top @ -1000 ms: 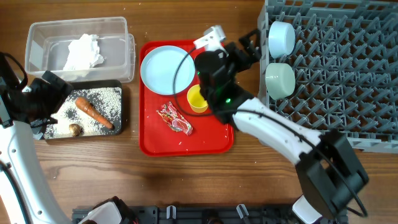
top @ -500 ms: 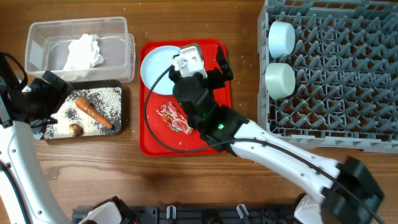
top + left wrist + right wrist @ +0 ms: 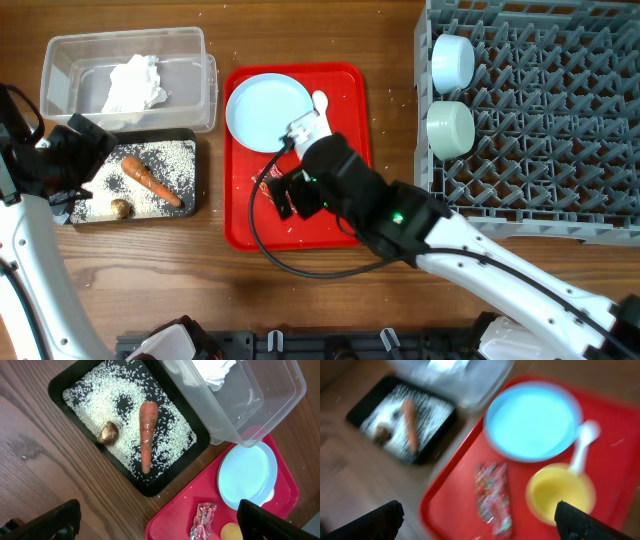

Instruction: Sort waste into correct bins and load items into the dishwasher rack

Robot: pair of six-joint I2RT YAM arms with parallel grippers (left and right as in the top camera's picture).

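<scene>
My right gripper (image 3: 284,196) is open and empty, hovering over the red snack wrapper (image 3: 493,498) on the red tray (image 3: 240,225). The yellow cup (image 3: 560,491), white spoon (image 3: 583,441) and pale blue plate (image 3: 532,419) lie on that tray. My left gripper (image 3: 72,158) is open and empty at the left edge of the black bin (image 3: 75,382), which holds rice (image 3: 117,395), the carrot (image 3: 146,435) and the brown lump (image 3: 107,433). The napkin (image 3: 132,82) lies in the clear tub (image 3: 190,45). Two bowls (image 3: 452,62) stand in the grey rack (image 3: 560,120).
In the overhead view my right arm (image 3: 430,235) crosses the red tray's lower right corner and hides the cup and most of the wrapper. Bare wooden table (image 3: 150,280) lies in front of the bins. The rack fills the right side.
My right arm has swung from near the red tray's upper right corner leftward and back across the red tray, ending over the wrapper. The left arm has not moved.
</scene>
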